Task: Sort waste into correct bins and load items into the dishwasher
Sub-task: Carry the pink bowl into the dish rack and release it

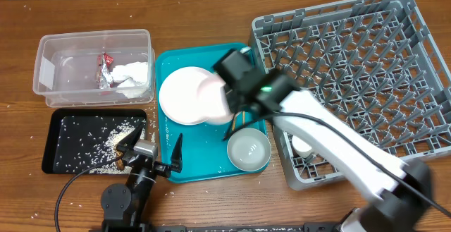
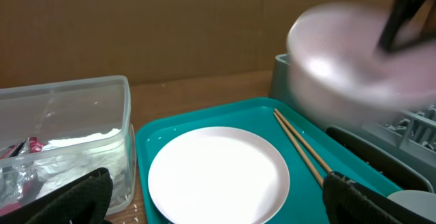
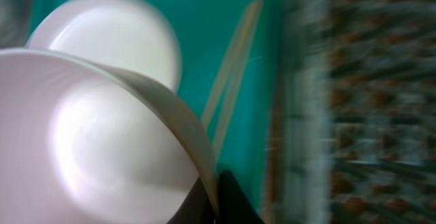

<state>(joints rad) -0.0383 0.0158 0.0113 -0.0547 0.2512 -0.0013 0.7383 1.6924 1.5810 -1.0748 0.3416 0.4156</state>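
Bright even indoor light, soft shadows, overhead view mostly sharp, bowl motion-blurred, right wrist view smeared throughout, rack streaked.

Two arms: one mostly black, the other white and black.
The left arm has a round black base, a silver-grey wrist block and a thin black cable looping off it. Its end effector carries matte black fingers. The right arm has a glossy white link, black joints, a black cable along it, and a small green light.
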